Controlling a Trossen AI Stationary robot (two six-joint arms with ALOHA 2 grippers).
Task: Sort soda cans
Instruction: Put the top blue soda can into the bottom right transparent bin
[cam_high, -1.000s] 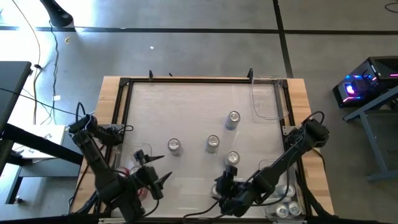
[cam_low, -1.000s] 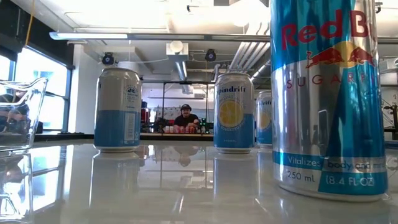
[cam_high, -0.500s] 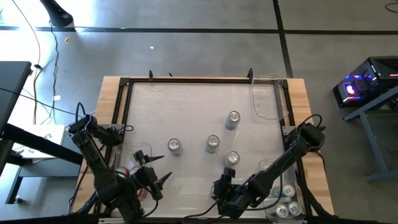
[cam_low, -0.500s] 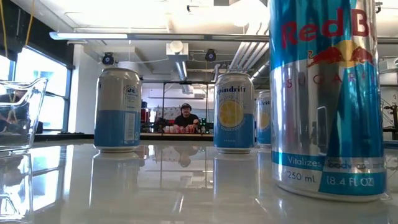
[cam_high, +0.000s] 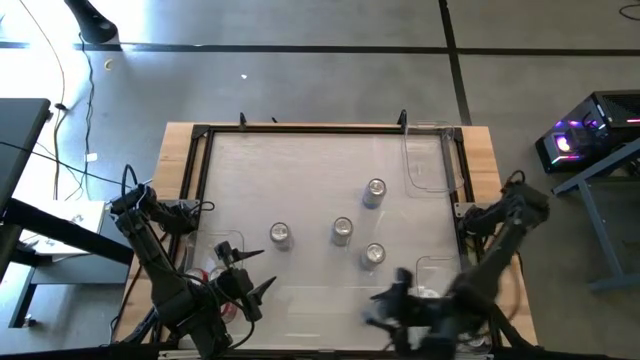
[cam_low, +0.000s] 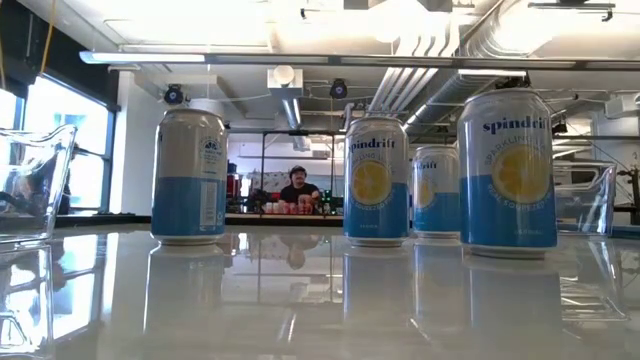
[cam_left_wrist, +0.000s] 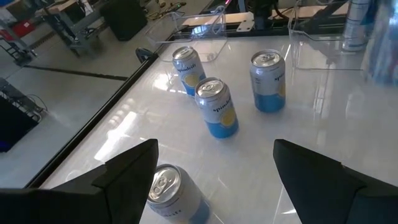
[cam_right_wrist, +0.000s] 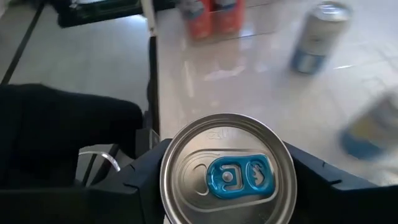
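A: Your left gripper sits near the table's near-left corner, jaws wide, nothing in them.

B: Yep. Four cans stand mid-table; your right gripper grips a blue-tabbed can.

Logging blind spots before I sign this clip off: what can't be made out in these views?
- High view: the right gripper is a motion smear, so the blue-tabbed can it holds cannot be picked out there.
- Right wrist view: the blue-tabbed can shows only its top, which hides the label.
- Right wrist view: the red cans are blurred and cut off by the edge.
- High view: the right arm covers most of the right bin.
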